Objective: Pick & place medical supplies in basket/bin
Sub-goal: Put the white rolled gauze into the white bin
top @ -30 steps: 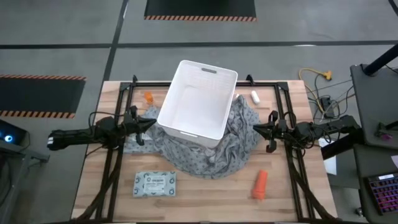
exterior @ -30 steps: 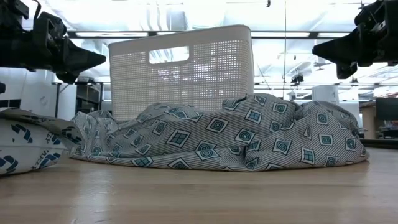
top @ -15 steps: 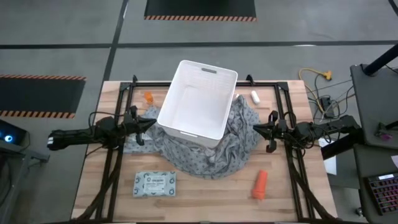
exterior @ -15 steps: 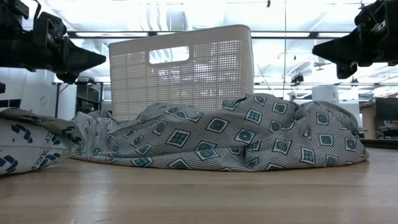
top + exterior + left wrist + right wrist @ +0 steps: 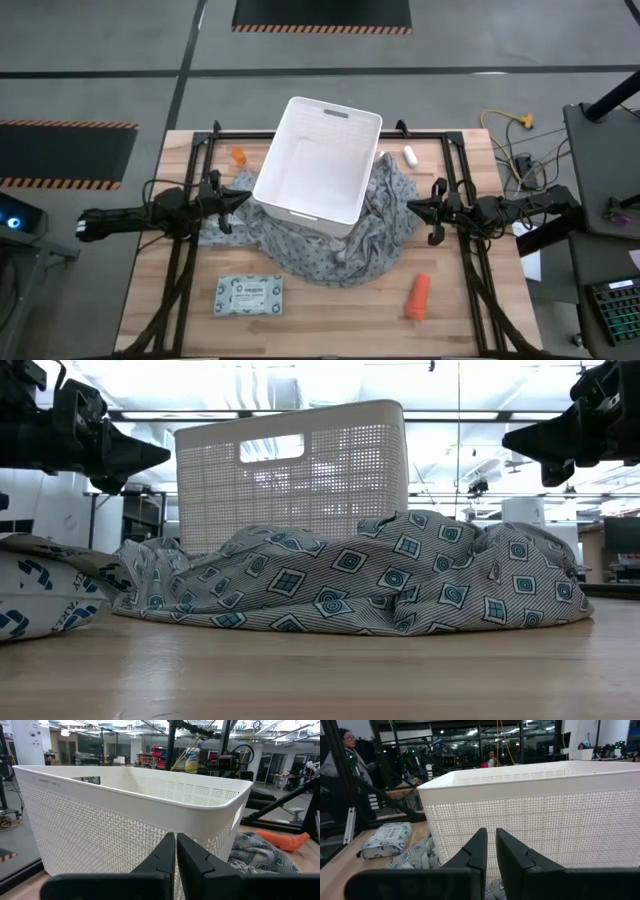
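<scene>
The white bin (image 5: 318,160) stands on the grey patterned cloth (image 5: 335,240) at the table's middle. A small orange bottle (image 5: 239,156) stands left of the bin, and a tiny white oblong piece (image 5: 410,155) lies to its right. The pale green-grey packet (image 5: 249,295) lies near the front left, the orange tube (image 5: 419,296) near the front right. My left gripper (image 5: 243,197) is shut and empty, held above the table at the bin's left side. My right gripper (image 5: 410,208) is shut and empty, above the cloth's right edge.
A black metal frame (image 5: 457,190) runs along the table's sides and far edge. Bare wood lies between the packet and the tube along the near edge. The right wrist view shows a person (image 5: 345,745) in the room beyond the table.
</scene>
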Tool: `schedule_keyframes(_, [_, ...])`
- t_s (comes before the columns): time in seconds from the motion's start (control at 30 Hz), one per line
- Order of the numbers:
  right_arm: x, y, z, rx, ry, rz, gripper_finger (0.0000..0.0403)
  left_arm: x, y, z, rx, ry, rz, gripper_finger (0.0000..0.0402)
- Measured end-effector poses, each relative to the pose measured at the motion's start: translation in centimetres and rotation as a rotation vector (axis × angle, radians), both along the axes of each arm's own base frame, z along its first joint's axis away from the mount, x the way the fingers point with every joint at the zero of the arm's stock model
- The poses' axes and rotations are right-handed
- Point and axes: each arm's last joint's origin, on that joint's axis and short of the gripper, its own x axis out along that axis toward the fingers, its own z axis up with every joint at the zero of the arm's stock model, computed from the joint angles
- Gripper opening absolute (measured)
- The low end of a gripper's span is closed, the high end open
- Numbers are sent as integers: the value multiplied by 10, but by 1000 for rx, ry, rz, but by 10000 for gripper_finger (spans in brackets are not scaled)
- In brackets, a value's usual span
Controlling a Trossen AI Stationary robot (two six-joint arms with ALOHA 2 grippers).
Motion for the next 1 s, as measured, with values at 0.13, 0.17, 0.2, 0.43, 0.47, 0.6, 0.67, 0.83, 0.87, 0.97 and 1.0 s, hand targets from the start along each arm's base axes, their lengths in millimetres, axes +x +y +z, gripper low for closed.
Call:
schedule_keyframes(0.13, [0, 0, 0, 12, -3, 1, 31, 0, 0, 0, 0, 0, 0, 0])
schedule_keyframes(0.17, [0, 0, 0, 19, -5, 1, 31, 0, 0, 0, 0, 0, 0, 0])
schedule_keyframes(0.2, [0, 0, 0, 39, -10, 2, 31, 0, 0, 0, 0, 0, 0, 0])
schedule_keyframes(0.43, [0, 0, 0, 286, -65, 18, 31, 0, 0, 0, 0, 0, 0, 0])
schedule_keyframes(0.47, [0, 0, 0, 306, -69, 20, 31, 0, 0, 0, 0, 0, -1, 0])
schedule_keyframes(0.6, [0, 0, 0, 351, -79, 22, 31, 0, 0, 0, 0, 0, 0, 0])
schedule_keyframes(0.67, [0, 0, 1, 369, -86, 23, 31, 0, 0, 0, 0, -1, 0, 0])
schedule_keyframes(0.83, [-1, -3, 2, 511, -157, -77, 35, 0, 0, 0, 0, -3, 0, 0])
schedule_keyframes(0.87, [-1, -4, 2, 522, -166, -90, 39, 0, 0, 0, 0, -5, 1, 0])
schedule_keyframes(0.97, [-2, -4, 4, 549, -194, -108, 66, 0, 0, 1, 1, -10, 1, 0])
schedule_keyframes(1.0, [-2, -5, 4, 553, -203, -116, 79, 0, 0, 1, 1, -11, 1, 0])
